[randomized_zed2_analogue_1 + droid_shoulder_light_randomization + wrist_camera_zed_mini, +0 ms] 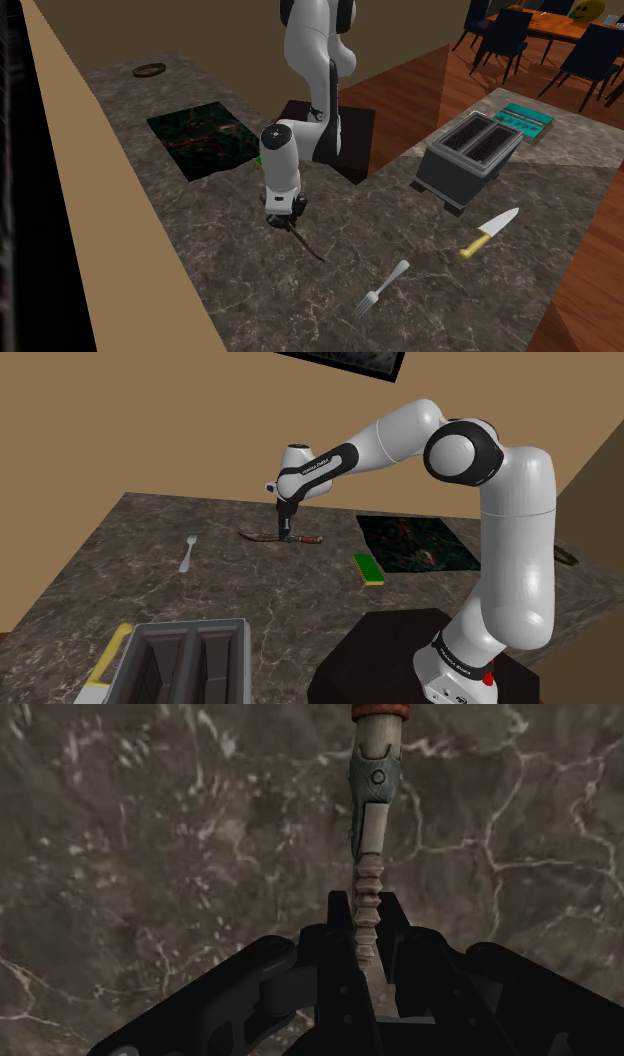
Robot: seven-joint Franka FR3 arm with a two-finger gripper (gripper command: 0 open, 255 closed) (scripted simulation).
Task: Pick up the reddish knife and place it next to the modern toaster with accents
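Pincer (287, 533) set down on the marbled desk (140, 567), closed around the ridged handle of the reddish knife (372, 804). The knife lies at 1 o'clock from the toaster (188, 660), well apart.

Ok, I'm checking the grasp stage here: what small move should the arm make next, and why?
Probably a short straight lift. The gripper looks shut on the knife, clasping its handle, yet the knife seems to lie on the counter; it must clear that before travelling to the toaster.
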